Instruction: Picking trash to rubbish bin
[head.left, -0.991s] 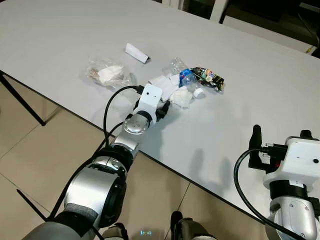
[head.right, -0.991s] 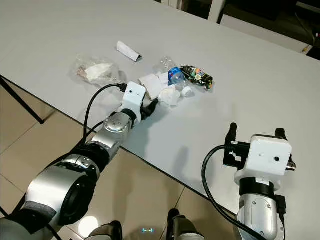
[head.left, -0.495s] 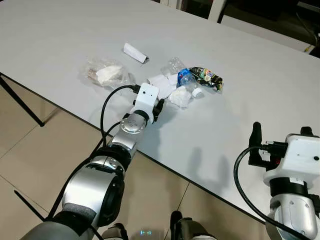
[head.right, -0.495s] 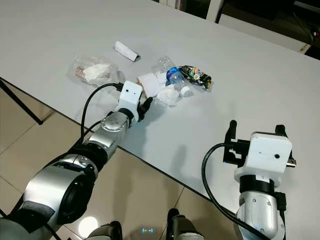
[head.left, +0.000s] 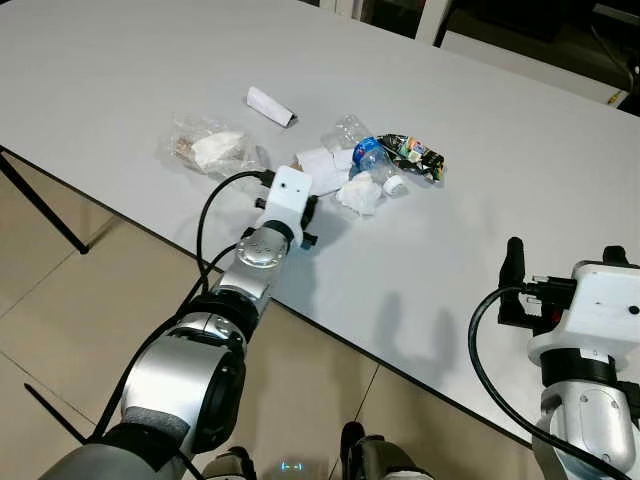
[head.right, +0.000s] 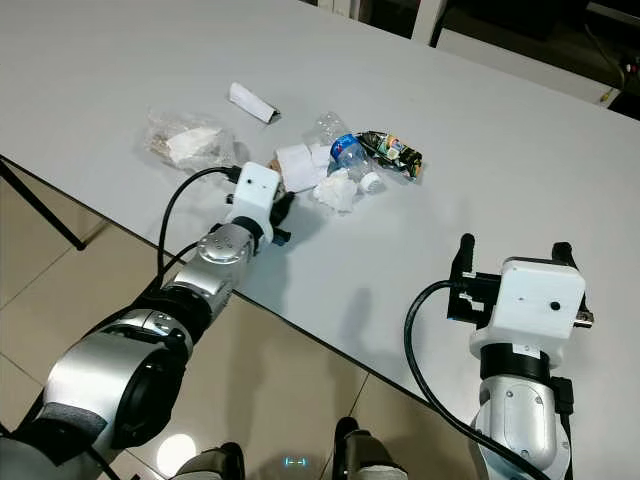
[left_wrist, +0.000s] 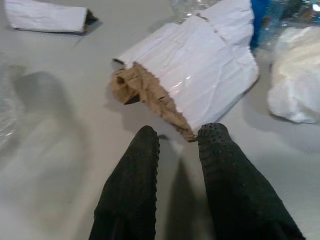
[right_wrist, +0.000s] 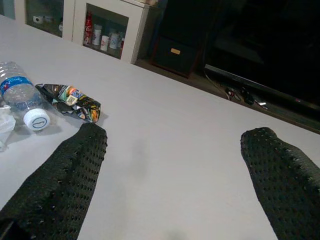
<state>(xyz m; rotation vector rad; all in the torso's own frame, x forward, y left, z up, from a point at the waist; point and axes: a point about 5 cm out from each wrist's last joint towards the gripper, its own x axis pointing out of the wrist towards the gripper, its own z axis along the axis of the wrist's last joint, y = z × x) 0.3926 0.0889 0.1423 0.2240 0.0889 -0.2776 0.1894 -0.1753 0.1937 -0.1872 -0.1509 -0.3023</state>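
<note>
A pile of trash lies on the grey table (head.left: 120, 70). It holds a torn white paper bag (left_wrist: 195, 75), a crumpled white tissue (head.left: 360, 195), a clear bottle with a blue label (head.left: 372, 155) and a dark snack wrapper (head.left: 415, 155). A clear plastic bag (head.left: 212, 145) and a rolled white paper (head.left: 270, 105) lie to the left. My left gripper (left_wrist: 177, 135) rests low on the table, its tips just short of the bag's torn brown edge, narrowly open and holding nothing. My right gripper (right_wrist: 175, 135) hovers wide open over bare table to the right.
The table's near edge (head.left: 330, 335) runs diagonally under my left arm, with tiled floor (head.left: 60, 300) below. A dark table leg (head.left: 40, 200) stands at the left. White cabinets (right_wrist: 100, 25) and dark furniture stand beyond the table's far side.
My left gripper has drawn back a little from the tissue and paper bag, toward the table edge and to the left. The right arm stays where it was.
</note>
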